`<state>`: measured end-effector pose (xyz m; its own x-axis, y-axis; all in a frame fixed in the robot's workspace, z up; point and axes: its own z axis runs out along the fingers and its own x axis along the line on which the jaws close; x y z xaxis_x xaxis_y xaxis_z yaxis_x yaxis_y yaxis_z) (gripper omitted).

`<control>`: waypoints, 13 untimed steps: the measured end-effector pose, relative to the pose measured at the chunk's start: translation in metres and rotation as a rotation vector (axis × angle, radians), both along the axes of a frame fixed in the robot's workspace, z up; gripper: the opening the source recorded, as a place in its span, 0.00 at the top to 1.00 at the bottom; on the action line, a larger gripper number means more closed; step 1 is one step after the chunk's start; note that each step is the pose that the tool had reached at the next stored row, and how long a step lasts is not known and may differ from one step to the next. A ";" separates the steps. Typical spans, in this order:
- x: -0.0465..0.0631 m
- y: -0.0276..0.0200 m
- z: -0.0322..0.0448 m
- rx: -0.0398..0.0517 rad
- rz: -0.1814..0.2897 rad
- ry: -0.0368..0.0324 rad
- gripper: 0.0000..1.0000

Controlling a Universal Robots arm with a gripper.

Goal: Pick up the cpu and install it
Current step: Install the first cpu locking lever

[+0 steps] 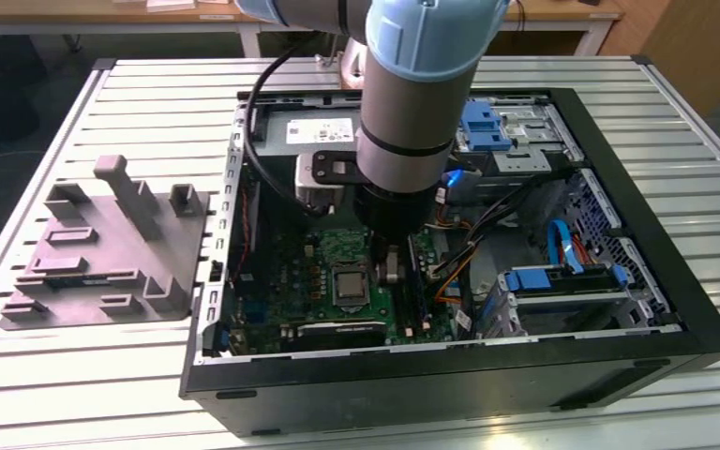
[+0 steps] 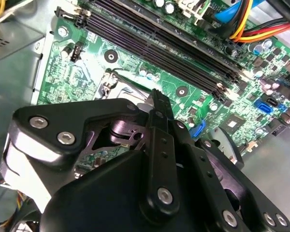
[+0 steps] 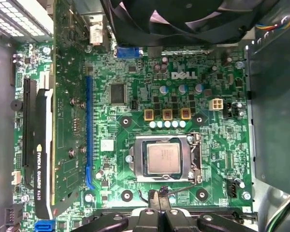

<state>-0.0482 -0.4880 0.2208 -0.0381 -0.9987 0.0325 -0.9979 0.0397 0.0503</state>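
PC case [image 1: 660,361] on slatted table [image 1: 85,375], grey fixture [image 1: 104,253] alongside.

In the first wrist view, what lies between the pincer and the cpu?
In the first wrist view, only the socket frame's edge and a thin black wire on green motherboard lie between the pincer and the cpu.

Open computer case [image 1: 660,352] on slatted table [image 1: 110,375], grey fixture [image 1: 104,258] beside it.

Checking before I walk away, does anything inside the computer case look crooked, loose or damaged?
Nothing stands out. The cpu sits flat and square in its socket on the green board, with the pincer just beside it.
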 end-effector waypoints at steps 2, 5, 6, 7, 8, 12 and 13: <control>-0.002 -0.0006 -0.0014 -0.0001 0.002 -0.0019 0.89; -0.003 -0.0021 -0.0039 -0.0001 0.007 -0.0034 0.89; -0.003 -0.0028 -0.0048 -0.0001 0.010 -0.0038 0.89; -0.003 -0.0036 -0.0057 -0.0001 0.012 -0.0041 0.89; -0.003 -0.0045 -0.0066 -0.0001 0.015 -0.0044 0.89; -0.003 -0.0079 -0.0107 0.0000 0.025 -0.0054 0.89; -0.003 -0.0083 -0.0120 0.0001 0.028 -0.0059 0.89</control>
<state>-0.0511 -0.4963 0.2088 -0.0106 -0.9994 0.0323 -0.9989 0.0120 0.0444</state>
